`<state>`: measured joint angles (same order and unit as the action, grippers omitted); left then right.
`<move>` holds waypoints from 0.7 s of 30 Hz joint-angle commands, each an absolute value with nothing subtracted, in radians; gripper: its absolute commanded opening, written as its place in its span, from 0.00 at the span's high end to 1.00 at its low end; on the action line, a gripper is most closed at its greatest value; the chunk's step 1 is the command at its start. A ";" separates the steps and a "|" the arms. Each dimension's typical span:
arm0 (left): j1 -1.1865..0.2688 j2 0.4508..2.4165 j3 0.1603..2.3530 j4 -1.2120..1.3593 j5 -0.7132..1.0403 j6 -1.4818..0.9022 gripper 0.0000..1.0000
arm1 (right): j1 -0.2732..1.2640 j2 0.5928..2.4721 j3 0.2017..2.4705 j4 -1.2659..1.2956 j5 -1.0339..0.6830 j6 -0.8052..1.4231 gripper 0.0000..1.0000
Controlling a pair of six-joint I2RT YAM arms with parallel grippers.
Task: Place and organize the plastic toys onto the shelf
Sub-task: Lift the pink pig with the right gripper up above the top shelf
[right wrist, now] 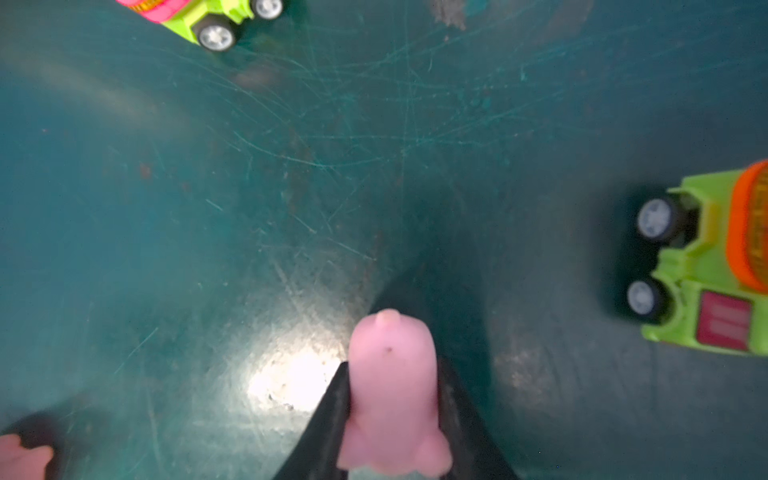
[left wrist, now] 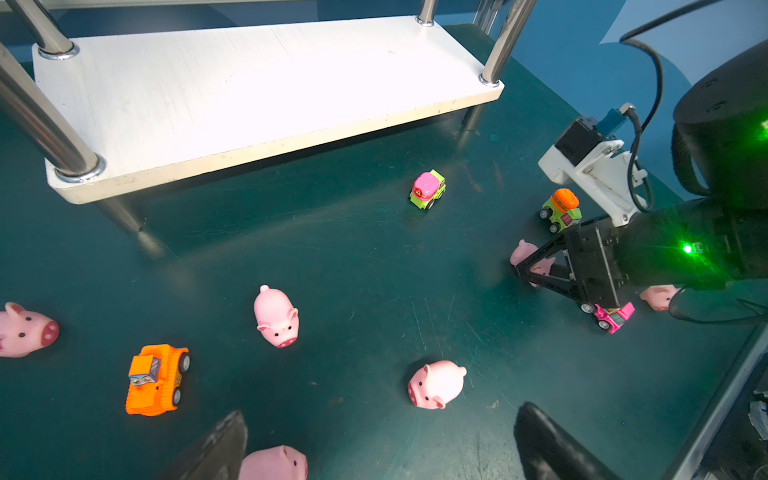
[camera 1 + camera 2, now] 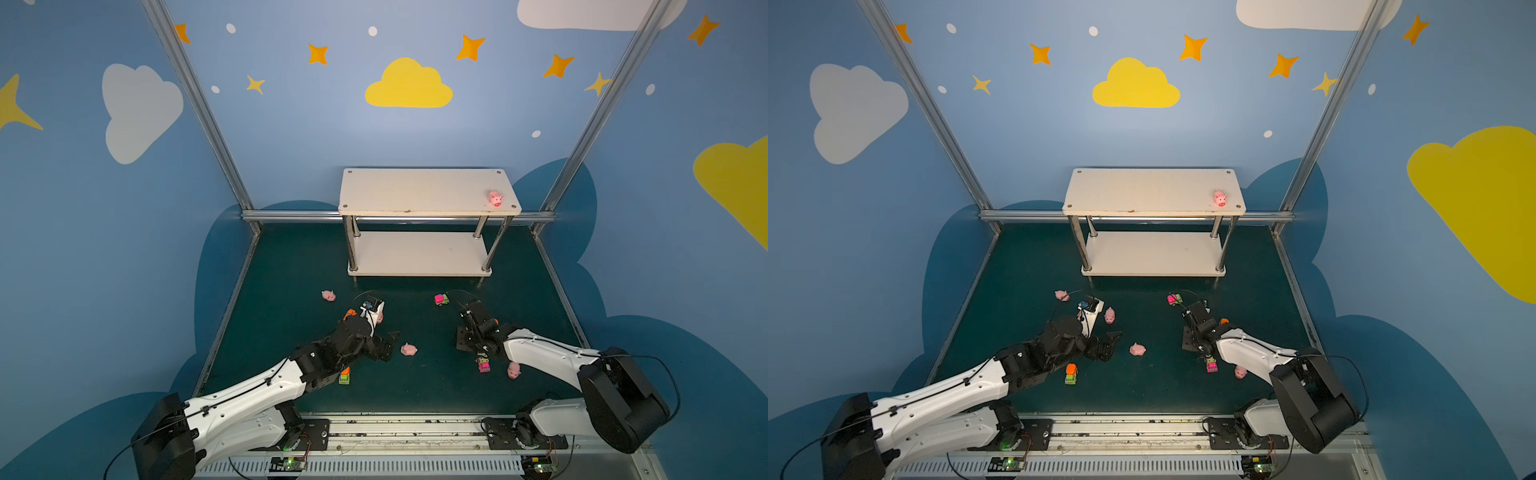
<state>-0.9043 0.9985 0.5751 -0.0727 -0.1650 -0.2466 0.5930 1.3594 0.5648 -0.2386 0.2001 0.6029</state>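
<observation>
My right gripper (image 1: pixel 392 399) is shut on a pink pig (image 1: pixel 390 374), low over the green mat; in the left wrist view its fingers (image 2: pixel 536 274) pinch that pig (image 2: pixel 524 252). My left gripper (image 2: pixel 384 451) is open above the mat with nothing between its fingers, and one pig (image 2: pixel 274 463) lies beside a fingertip. The cream two-tier shelf (image 3: pixel 415 189) stands at the back, with one pig (image 3: pixel 495 198) on its top board at the right end. Loose pigs (image 3: pixel 409 349) (image 3: pixel 328 295) (image 3: pixel 514 369) and toy vehicles (image 3: pixel 441 299) (image 3: pixel 483 365) (image 3: pixel 344 375) lie scattered on the mat.
An orange bulldozer (image 2: pixel 156 380) and an orange-and-lime truck (image 1: pixel 715 266) also sit on the mat. Metal frame posts (image 3: pixel 208 112) and a rail (image 3: pixel 291 216) border the mat behind the shelf. The shelf's lower board (image 3: pixel 419 253) is bare.
</observation>
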 commanded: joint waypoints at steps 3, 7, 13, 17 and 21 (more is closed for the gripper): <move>-0.907 0.986 0.566 -0.092 -0.179 -0.232 0.00 | 0.598 1.389 0.591 -0.282 0.227 0.606 0.74; -0.907 0.978 0.567 -0.098 -0.186 -0.226 0.00 | 0.607 1.367 0.612 -0.327 0.229 0.599 0.75; -0.907 0.973 0.589 -0.112 -0.192 -0.207 0.00 | 0.620 1.302 0.681 -0.447 0.233 0.569 0.75; -0.907 0.972 0.620 -0.131 -0.192 -0.195 0.00 | 0.632 1.253 0.783 -0.566 0.241 0.523 0.75; -0.907 0.972 0.661 -0.145 -0.192 -0.169 0.00 | 0.640 1.194 0.887 -0.666 0.251 0.471 0.74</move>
